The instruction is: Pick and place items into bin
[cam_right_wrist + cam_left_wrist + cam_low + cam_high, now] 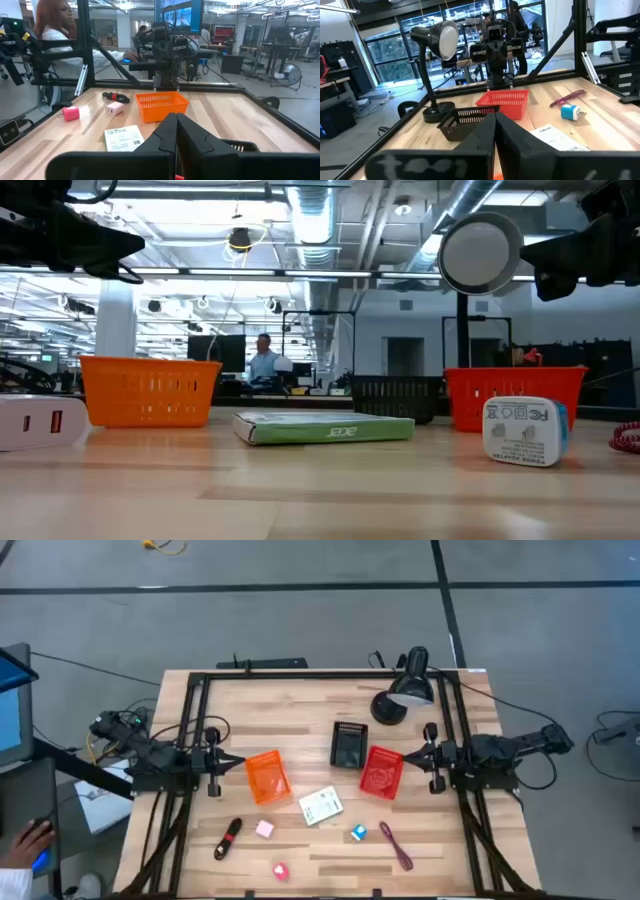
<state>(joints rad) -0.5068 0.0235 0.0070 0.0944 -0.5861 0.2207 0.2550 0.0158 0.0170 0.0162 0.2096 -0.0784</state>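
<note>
The items lie loose on the near half of the table: a black cable bundled with a red tie (pixel 228 838), a pink cube (pixel 264 829), a red-pink cube (pixel 280 871), a white packet (pixel 321 806), a blue cube (pixel 358 833) and a bundled purple-red cable. My left gripper (pixel 235 762) hovers shut beside the orange bin (pixel 267 778), at the bin's left. My right gripper (pixel 408 755) hovers shut just right of the red bin (pixel 381 771). In the wrist views each pair of fingers (pixel 495 131) (pixel 176 131) is closed with nothing between them.
A black bin (pixel 348 745) stands between the orange and red bins, toward the far edge. A black desk lamp (pixel 405 690) stands at the far right. A dark frame (pixel 200 720) runs along the table's sides. A person's hand (pixel 30 836) shows off the left edge.
</note>
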